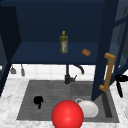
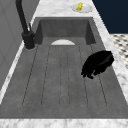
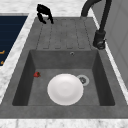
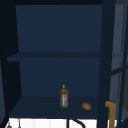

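**Two black hands hovering at the grey sink, wall cabinet standing open**

The left hand (image 1: 38, 100) is hanging low over the ribbed grey draining board (image 1: 45, 92), its fingers curled downward and holding nothing; the left side view (image 2: 98, 64) and the right side view (image 3: 44, 11) are showing the same bent fingers above the ribs, apparently not touching them. The right hand (image 1: 121, 81) is floating just beside the tan wooden handle (image 1: 108, 72) of the open dark-blue cabinet door (image 1: 103, 50), fingers drooping loosely and apart from the handle, gripping nothing. A round white plate (image 3: 65, 89) is lying flat in the sink basin (image 3: 25, 82), next to the drain, and a small red object (image 3: 36, 74), too small to identify, is sitting by the basin wall. A large glossy red ball (image 1: 67, 115) is showing at the sink's front edge. On the cabinet's lower shelf (image 4: 37, 107) a slim yellow-green glass bottle (image 4: 64, 97) is standing upright, with a small brown bread-like lump (image 4: 86, 106) lying near it. The black curved tap (image 2: 25, 25) is rising behind the sink.
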`<state>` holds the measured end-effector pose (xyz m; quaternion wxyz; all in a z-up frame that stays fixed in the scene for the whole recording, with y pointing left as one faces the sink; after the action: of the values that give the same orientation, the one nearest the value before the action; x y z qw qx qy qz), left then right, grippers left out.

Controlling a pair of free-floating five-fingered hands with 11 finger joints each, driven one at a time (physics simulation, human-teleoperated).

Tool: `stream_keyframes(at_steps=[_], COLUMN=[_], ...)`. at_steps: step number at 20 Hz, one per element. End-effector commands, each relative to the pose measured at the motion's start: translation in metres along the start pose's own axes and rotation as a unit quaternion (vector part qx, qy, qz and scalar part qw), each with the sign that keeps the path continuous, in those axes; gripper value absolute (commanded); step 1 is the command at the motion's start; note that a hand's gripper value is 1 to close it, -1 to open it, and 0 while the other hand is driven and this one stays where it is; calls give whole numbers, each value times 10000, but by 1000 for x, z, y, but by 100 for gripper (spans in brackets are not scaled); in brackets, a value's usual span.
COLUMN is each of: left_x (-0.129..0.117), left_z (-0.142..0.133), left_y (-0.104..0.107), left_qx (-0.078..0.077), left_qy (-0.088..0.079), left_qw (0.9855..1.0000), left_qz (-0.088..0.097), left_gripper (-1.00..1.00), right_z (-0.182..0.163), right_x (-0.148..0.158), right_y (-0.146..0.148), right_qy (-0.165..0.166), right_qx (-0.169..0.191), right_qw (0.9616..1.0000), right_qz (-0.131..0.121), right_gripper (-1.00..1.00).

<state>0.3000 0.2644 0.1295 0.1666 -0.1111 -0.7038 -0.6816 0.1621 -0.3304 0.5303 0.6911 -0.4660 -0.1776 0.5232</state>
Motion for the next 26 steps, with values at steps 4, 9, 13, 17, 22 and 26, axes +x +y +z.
stream_keyframes(at_steps=[4, 9, 13, 17, 22, 26], left_x=[0, 0, 0, 0, 0, 0], left_z=[0, 0, 0, 0, 0, 0], left_y=[0, 0, 0, 0, 0, 0], left_qx=[0, 0, 0, 0, 0, 0], left_qy=[0, 0, 0, 0, 0, 0], left_qw=[10000, 10000, 10000, 10000, 10000, 10000], left_qz=[0, 0, 0, 0, 0, 0], left_gripper=[0, 0, 0, 0, 0, 0], right_z=[-26, -40, -51, -61, -72, -81], right_x=[32, 50, 65, 78, 94, 108], right_y=[-10, -15, -20, -24, -30, -34], right_qy=[436, 744, 1010, 1291, 1664, 1969], right_qx=[4, 7, 12, 16, 25, 53], right_qw=[9990, 9971, 9948, 9916, 9860, 9803], right_qz=[-140, -127, -118, -115, -114, -115], right_gripper=[-100, -100, -100, -100, -100, -100])
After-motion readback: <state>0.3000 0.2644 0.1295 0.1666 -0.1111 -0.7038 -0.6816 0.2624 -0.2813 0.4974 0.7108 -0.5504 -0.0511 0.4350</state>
